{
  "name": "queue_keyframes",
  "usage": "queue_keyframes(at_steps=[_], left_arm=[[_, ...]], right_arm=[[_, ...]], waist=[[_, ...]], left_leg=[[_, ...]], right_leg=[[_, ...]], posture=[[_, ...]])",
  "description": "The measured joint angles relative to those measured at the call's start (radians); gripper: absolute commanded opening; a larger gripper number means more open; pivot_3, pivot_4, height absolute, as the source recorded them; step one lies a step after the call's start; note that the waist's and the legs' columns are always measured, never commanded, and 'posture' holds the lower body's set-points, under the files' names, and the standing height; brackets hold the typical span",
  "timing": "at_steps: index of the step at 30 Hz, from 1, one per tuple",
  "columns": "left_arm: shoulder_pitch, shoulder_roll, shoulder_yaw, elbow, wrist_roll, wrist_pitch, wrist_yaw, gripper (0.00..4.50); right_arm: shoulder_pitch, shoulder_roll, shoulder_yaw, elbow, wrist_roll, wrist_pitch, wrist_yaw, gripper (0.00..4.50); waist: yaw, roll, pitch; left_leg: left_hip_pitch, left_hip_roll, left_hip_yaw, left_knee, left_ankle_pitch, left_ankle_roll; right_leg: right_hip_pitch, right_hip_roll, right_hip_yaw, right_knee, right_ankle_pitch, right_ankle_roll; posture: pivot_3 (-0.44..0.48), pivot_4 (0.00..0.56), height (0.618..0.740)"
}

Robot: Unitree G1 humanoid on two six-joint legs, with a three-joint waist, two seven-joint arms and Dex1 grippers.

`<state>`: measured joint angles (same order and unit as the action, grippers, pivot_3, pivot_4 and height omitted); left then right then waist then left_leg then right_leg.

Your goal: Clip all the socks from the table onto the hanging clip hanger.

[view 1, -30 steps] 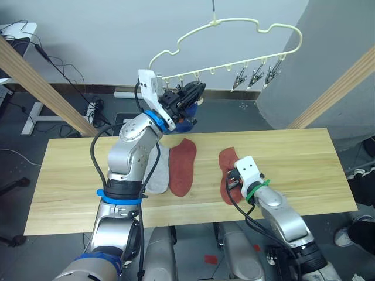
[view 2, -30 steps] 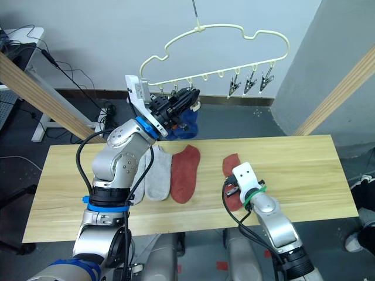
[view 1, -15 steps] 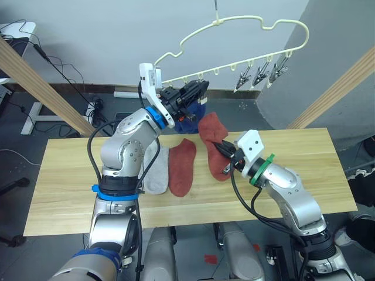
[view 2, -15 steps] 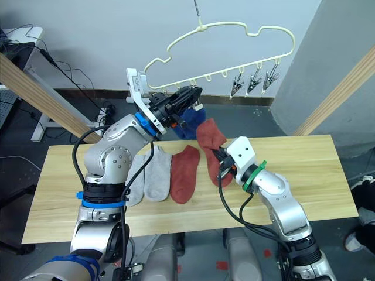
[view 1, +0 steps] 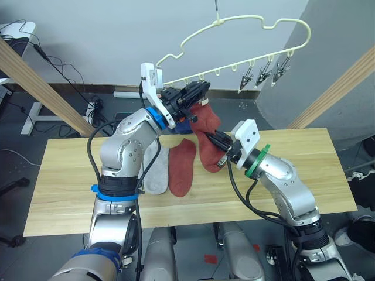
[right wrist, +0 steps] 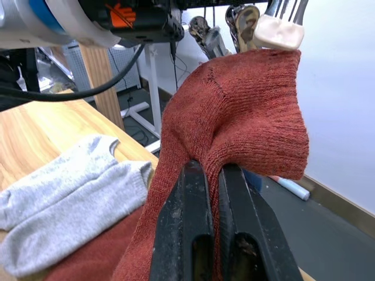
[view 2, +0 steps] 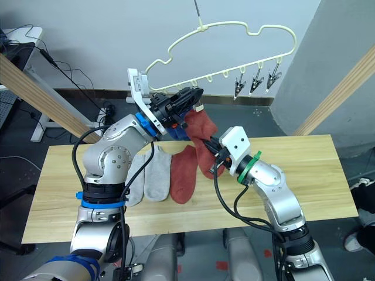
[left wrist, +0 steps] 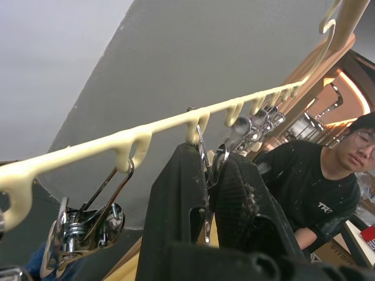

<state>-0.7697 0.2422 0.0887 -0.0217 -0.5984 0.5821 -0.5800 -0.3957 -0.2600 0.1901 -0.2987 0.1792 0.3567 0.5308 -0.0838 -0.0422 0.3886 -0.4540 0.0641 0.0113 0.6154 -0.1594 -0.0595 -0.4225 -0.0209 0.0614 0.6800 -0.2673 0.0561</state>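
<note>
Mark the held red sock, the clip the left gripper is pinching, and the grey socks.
held red sock (right wrist: 234, 111), right wrist view, heel
clip (left wrist: 206, 170), left wrist view, metal arms between the fingers
grey socks (view 2: 153, 178), right eye view, nearer sock's middle

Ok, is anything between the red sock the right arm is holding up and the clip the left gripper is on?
Nothing visible. The rust-red sock in the right gripper has its cuff right beside the left gripper, which squeezes a metal clip of the clip hanger.

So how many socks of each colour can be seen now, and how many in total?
Grey socks: 2, flat on the table.
Rust-red: 2, one on the table, one held up by the right gripper.
Blue: 1 for sure, partly hidden behind the left gripper, which pinches a clip.
Total: 5 seen.
</note>
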Motion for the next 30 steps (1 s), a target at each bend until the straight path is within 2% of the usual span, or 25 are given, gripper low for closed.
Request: queue_keyframes(at_steps=[10, 17, 30], left_arm=[[0.001, 0.000, 0.000, 0.000, 0.000, 0.000, 0.000, 0.27], [0.001, 0.006, 0.003, 0.000, 0.000, 0.000, 0.000, 0.27], [0.001, 0.006, 0.003, 0.000, 0.000, 0.000, -0.002, 0.27]], right_arm=[[-0.007, -0.001, 0.000, -0.003, 0.000, -0.006, 0.005, 0.00], [0.078, -0.017, 0.002, -0.093, 0.009, 0.012, 0.010, 0.00], [0.048, 0.015, 0.025, -0.071, 0.003, 0.003, 0.006, 0.00]], waist=[[0.000, 0.000, 0.000], [0.000, 0.000, 0.000], [-0.001, 0.000, 0.000]], left_leg=[[0.000, 0.000, 0.000, 0.000, 0.000, 0.000], [0.000, 0.000, 0.000, 0.000, 0.000, 0.000], [0.000, 0.000, 0.000, 0.000, 0.000, 0.000]], right_leg=[[0.000, 0.000, 0.000, 0.000, 0.000, 0.000], [0.000, 0.000, 0.000, 0.000, 0.000, 0.000], [0.000, 0.000, 0.000, 0.000, 0.000, 0.000]], posture=[[-0.178, 0.359, 0.740], [-0.186, 0.361, 0.740], [-0.181, 0.356, 0.740]])
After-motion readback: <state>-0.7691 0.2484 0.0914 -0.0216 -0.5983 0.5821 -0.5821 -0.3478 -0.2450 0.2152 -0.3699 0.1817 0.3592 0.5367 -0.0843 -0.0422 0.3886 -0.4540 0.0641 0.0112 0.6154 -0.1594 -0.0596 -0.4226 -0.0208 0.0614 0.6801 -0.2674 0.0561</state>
